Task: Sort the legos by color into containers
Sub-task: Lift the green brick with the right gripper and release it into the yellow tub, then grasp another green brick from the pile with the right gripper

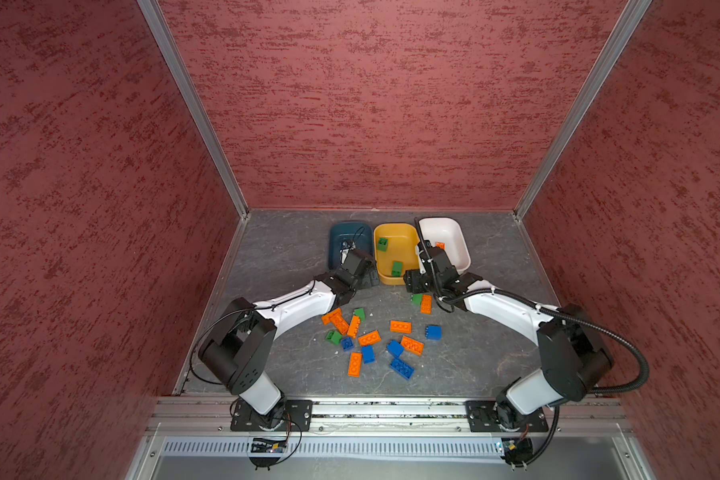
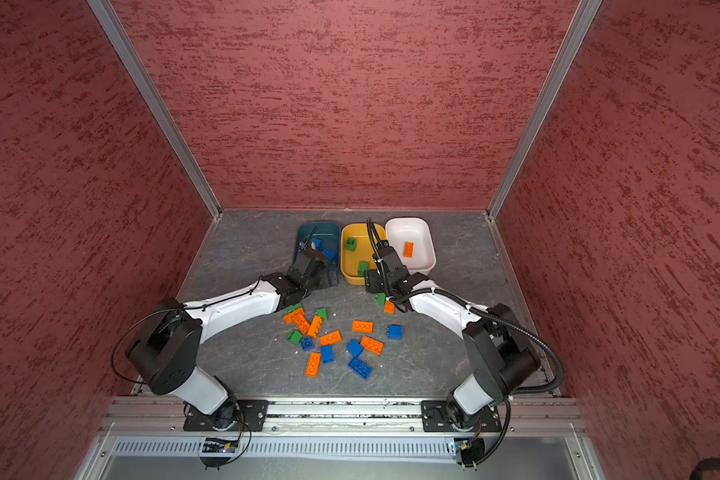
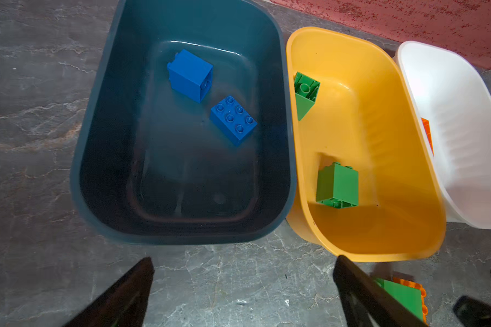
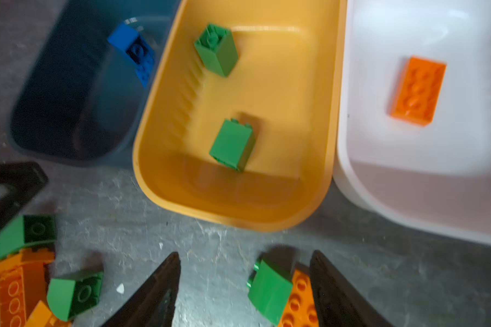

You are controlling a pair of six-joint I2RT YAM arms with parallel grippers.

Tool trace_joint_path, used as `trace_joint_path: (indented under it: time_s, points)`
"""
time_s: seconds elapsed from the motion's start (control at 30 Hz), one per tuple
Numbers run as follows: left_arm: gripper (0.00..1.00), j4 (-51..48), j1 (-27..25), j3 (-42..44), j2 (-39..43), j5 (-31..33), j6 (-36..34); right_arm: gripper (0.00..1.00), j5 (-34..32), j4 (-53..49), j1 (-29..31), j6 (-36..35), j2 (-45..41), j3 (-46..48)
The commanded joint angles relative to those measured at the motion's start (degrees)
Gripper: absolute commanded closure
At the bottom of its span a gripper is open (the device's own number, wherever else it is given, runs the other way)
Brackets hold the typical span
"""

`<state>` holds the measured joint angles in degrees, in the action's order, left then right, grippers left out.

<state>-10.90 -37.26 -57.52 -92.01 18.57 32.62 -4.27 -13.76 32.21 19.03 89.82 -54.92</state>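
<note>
Left hand (image 3: 244, 283) gapes wide and empty before the teal tub (image 3: 111, 113), whose near end its arm hides in both top views. Right hand (image 4: 244, 288), blurred, moves part-open above the table, short of a green brick (image 4: 270, 288), not gripping. Yellow tub (image 3: 380, 240) and white tub (image 3: 465, 127) complete the far-edge row. Loose legos (image 1: 400, 326) crowd the middle of the tabletop (image 1: 474, 365), with open room toward its right edge.
</note>
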Motion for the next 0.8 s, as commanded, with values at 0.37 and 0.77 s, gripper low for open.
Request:
trace_joint_path:
  time_s: [0.37, 0.77]
  points:
    - [0.01, 0.66, 0.10, -0.25, -1.28, -0.64, 0.34, 0.41, -1.69, -8.03, 0.82, 4.58, 9.49, -4.96]
    - [0.00, 0.50, 0.08, -0.40, -1.60, -0.68, 0.44, 0.48, -2.39, -8.89, 2.39, 3.54, 14.53, -7.21]
